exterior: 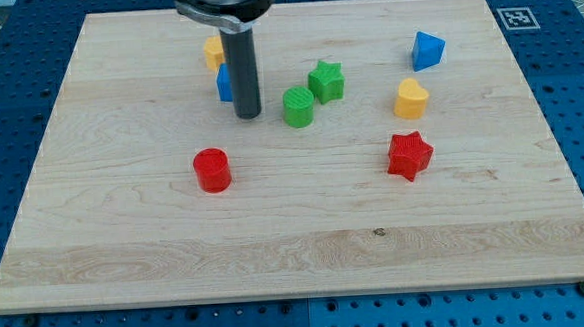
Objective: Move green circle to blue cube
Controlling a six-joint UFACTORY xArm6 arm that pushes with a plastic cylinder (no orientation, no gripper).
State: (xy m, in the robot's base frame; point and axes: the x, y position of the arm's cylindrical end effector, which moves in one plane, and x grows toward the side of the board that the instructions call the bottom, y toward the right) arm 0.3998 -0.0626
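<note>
The green circle stands on the wooden board, about midway across in the upper half. The blue cube is to its left, mostly hidden behind my rod. My tip rests on the board between them, just right of and below the blue cube and about fifty pixels left of the green circle, touching neither that I can tell.
A green star sits just up-right of the green circle. A yellow block lies above the blue cube. A red circle, a red star, a yellow heart-like block and a blue triangular block lie around.
</note>
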